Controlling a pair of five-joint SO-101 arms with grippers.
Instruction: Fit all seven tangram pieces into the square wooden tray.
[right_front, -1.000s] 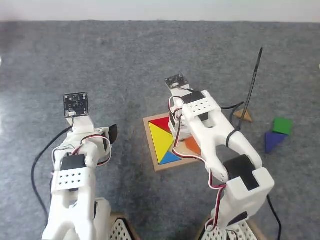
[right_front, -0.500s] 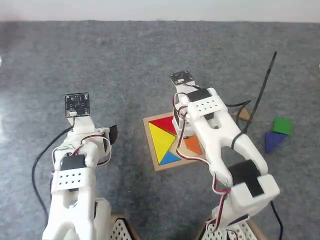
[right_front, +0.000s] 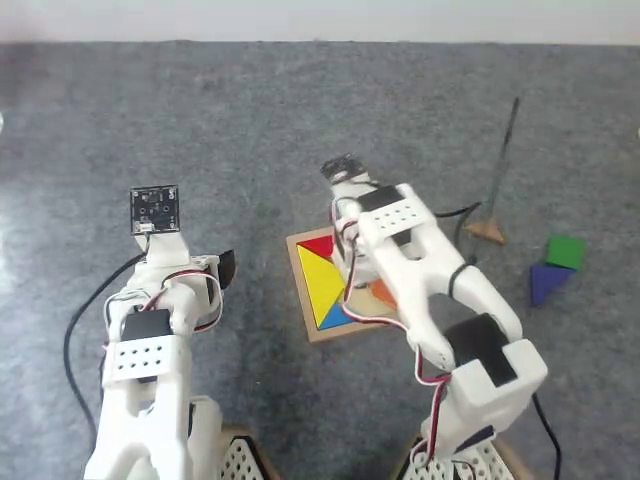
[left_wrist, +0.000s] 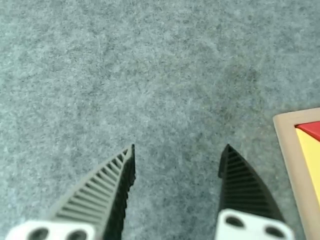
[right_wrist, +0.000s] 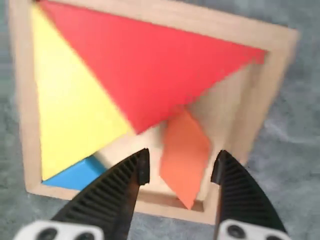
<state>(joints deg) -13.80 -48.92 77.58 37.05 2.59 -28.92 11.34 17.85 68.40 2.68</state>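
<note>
Right wrist view: the right gripper (right_wrist: 182, 159) hangs over the square wooden tray (right_wrist: 19, 100) at mid-table. Its jaws are apart, one on either side of the orange parallelogram piece (right_wrist: 186, 150), which sits in the tray beside the large red triangle (right_wrist: 150, 70). That arm has swung a touch toward the table's left edge in the last half second. The left gripper (left_wrist: 179, 150) is wide open over the grey mat (left_wrist: 150, 60).
</note>
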